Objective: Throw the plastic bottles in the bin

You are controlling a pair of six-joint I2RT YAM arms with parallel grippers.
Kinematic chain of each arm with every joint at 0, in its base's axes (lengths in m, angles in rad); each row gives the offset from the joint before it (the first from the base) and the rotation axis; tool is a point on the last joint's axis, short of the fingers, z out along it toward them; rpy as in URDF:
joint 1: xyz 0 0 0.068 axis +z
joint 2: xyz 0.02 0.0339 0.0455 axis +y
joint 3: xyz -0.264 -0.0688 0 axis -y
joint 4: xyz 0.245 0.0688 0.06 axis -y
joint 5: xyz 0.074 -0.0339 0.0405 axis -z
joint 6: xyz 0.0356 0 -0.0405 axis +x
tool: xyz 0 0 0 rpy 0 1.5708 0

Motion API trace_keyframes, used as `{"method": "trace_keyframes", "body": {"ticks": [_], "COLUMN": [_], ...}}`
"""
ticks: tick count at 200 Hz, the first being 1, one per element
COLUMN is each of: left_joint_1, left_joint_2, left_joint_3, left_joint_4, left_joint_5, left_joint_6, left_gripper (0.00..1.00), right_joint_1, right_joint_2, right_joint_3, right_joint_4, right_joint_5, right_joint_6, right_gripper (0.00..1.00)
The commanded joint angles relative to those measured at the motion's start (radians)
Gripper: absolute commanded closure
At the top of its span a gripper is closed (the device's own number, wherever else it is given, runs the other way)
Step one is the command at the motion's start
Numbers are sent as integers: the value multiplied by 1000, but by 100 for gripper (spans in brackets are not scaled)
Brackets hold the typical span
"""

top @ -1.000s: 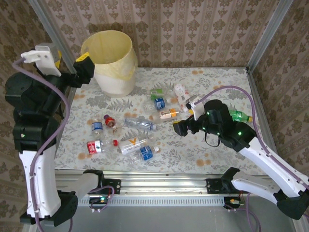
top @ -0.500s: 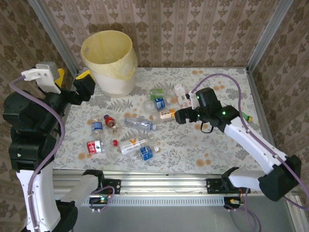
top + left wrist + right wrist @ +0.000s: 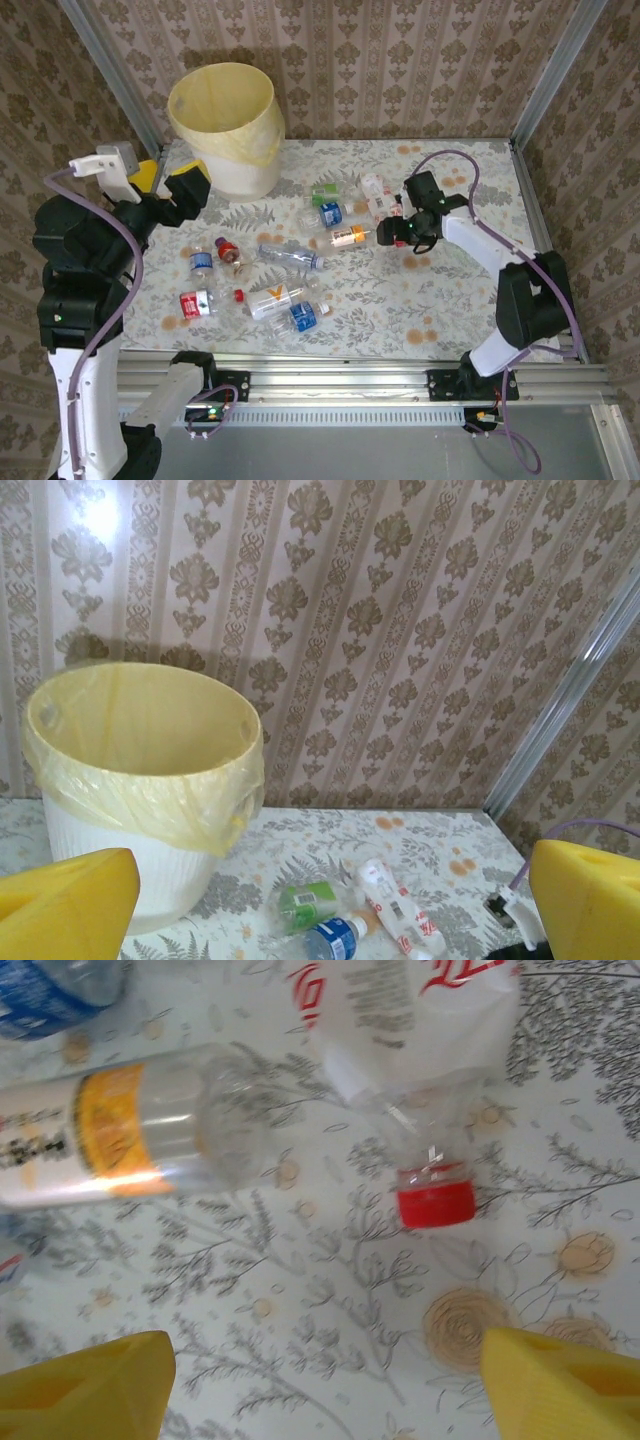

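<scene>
Plastic bottles (image 3: 285,298) lie scattered on a floral table (image 3: 450,300), with the bin (image 3: 225,115) at eleven o'clock. An orange-labelled bottle (image 3: 120,1135) lies nine-to-three, at nine o'clock from the right gripper (image 3: 325,1400). A red-capped bottle (image 3: 400,1060) points its cap at those spread, empty fingers. The left gripper (image 3: 172,182) hangs unclenched beside the bin.

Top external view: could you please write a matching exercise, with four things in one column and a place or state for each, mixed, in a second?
1. bin
2. green-labelled bottle
3. orange-banded bottle
4. left gripper

A. lying just left of the right gripper
B. open, facing the bin
C. upright, far left corner
D. lying just beyond a blue-labelled bottle

Pairs: 1-C, 2-D, 3-A, 4-B
</scene>
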Motion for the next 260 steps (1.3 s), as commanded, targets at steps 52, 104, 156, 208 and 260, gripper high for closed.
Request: {"method": "trace_keyframes", "body": {"ticks": [52, 104, 156, 208, 260], "left_joint_1": [-4, -4, -4, -4, -4], "left_joint_2": [-84, -87, -87, -89, -87], "left_joint_3": [-101, -111, -113, -120, -124], "left_joint_4": [0, -5, 4, 15, 21], "left_joint_5": [-12, -17, -20, -17, -12], "left_joint_6": [-61, -60, -56, -54, -56], "left_gripper": [0, 0, 0, 0, 0], "right_joint_1": [-47, -56, -57, -56, -56], "right_joint_2": [190, 257, 297, 325, 352], "right_joint_3": [144, 177, 187, 186, 186], "right_joint_4": [-24, -34, -42, -36, -38], "right_joint_5": [2, 8, 24, 18, 32], "right_joint_6": [-24, -35, -45, -38, -37], "right_gripper": [31, 37, 40, 42, 47]}}
